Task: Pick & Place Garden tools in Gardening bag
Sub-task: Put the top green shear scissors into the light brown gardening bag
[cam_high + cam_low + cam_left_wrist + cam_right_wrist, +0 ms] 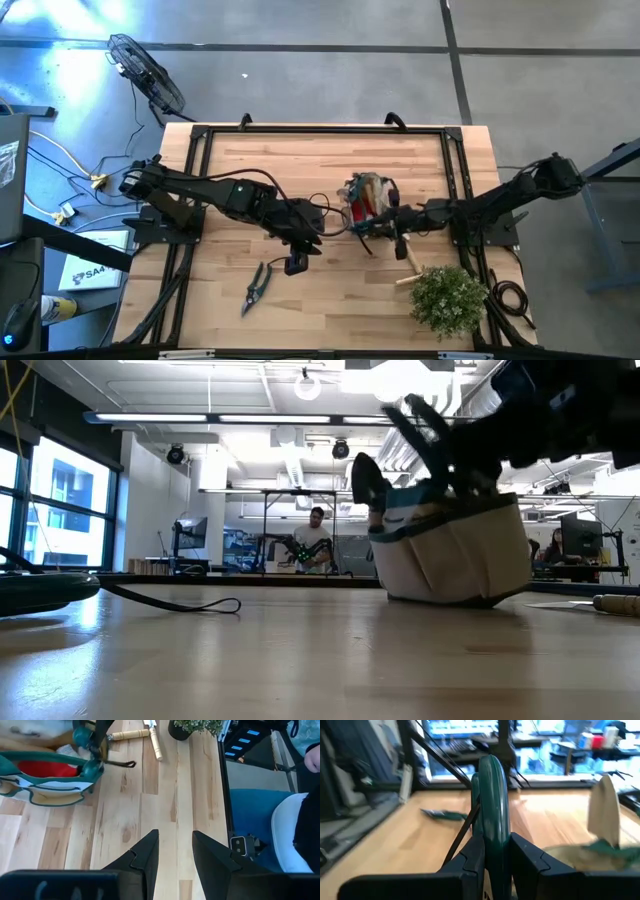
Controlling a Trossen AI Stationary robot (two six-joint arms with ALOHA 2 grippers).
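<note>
Right gripper (492, 852) was clamped on a teal handle (492, 795) of a tool, its two fingers pressed on both sides of it. From above I saw this gripper (385, 225) at the near edge of the bag (368, 197), close to the middle of the table (300, 160). The bag had something red inside and a green trim; from the table level it (455, 555) looked tilted, with the right arm over it.

My left gripper (175, 852) held nothing, its fingers a little apart, with only bare wood between them. It (300, 243) hovered left of the bag, apart from it.

One pair of shears (257, 286) lay on the table on the near left side, just beside the left gripper and not touched by it. A trowel (408, 262) with a pale wooden handle lay near the bag on the right side, between the bag and the plant (448, 298). The plant stood at the near right corner. In the left wrist view I saw the same wooden handles (145, 735) crossing next to the plant pot.

Beyond the table a fan (148, 72) stood on the floor at the far left. Far in the room behind, a person (316, 540) stood at a desk.
</note>
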